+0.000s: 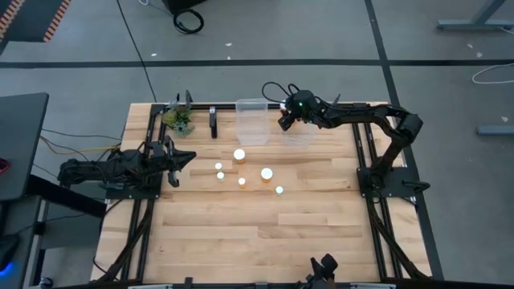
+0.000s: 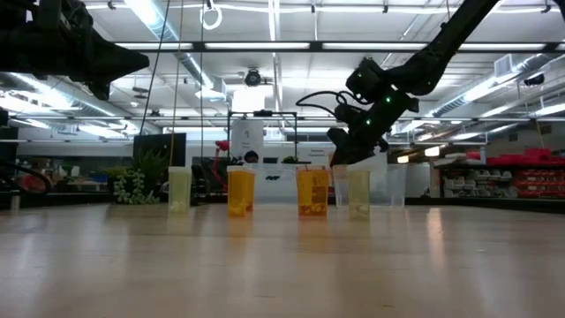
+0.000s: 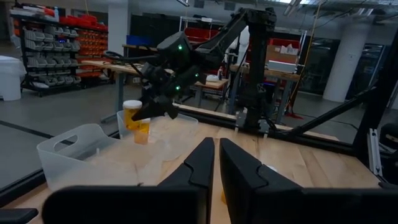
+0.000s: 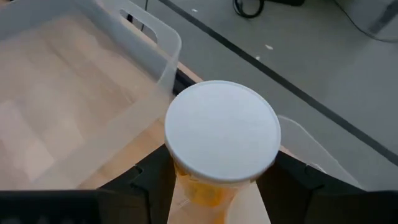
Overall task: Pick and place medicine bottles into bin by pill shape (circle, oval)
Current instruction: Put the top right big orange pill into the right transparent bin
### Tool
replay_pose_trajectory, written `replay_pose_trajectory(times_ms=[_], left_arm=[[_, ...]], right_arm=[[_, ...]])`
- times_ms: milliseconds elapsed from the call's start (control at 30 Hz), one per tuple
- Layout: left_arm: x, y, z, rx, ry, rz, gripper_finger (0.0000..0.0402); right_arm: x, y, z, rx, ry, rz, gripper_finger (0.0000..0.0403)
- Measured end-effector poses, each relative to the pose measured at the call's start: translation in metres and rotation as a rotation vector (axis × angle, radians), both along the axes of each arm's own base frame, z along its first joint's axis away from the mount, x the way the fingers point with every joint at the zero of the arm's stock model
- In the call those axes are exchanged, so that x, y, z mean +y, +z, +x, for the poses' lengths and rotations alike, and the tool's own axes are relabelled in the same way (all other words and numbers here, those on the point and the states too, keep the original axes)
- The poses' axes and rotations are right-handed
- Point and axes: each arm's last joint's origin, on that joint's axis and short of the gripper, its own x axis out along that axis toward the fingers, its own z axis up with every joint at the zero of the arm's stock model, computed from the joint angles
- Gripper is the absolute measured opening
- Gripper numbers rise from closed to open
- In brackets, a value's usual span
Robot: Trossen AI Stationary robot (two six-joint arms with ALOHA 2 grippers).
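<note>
My right gripper (image 1: 283,122) is shut on an amber medicine bottle with a white cap (image 4: 222,129), up at the table's far edge. It hangs above where two clear bins (image 1: 251,120) (image 1: 299,135) meet. Several more amber bottles, white caps up, stand on their bases mid-table, among them a wide one (image 1: 239,154), another (image 1: 267,172) and a small one (image 1: 279,190). My left gripper (image 3: 216,163) is shut on nothing and waits level at the table's left side (image 1: 181,158). My right gripper pinches the bottle's amber body just under the cap (image 4: 205,190) between its two fingers (image 4: 152,180), one on each side. The fingers slant down from the table's right. The bottle (image 3: 135,121) is lifted clear above the bins, cap up and roughly upright.
A green plant sprig (image 1: 178,120) and a black stand (image 1: 213,122) sit at the far left beside the bins. The near half of the wooden table (image 1: 257,241) is bare boards. Metal rails (image 1: 361,160) run along both sides.
</note>
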Motion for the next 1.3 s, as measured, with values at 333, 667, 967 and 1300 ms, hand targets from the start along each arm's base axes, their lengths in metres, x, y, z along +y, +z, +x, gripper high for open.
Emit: replay_pose_trajectory(times_ms=[333, 667, 967, 1300], left_arm=[[0.000, 0.000, 0.000, 0.000, 0.000, 0.000, 0.0028], [0.000, 0.000, 0.000, -0.001, -0.001, 0.000, 0.0034], [0.000, 0.000, 0.000, -0.001, 0.000, 0.000, 0.0031], [0.000, 0.000, 0.000, -0.001, 0.000, 0.000, 0.0029]], right_arm=[[0.003, -0.001, 0.000, 0.005, -0.063, 0.026, 0.0205], [0.013, 0.011, -0.004, 0.049, -0.039, 0.001, 0.0205], [0.015, 0.007, -0.005, 0.087, -0.056, 0.011, 0.0205], [0.017, 0.001, -0.012, 0.158, -0.151, 0.046, 0.0205]])
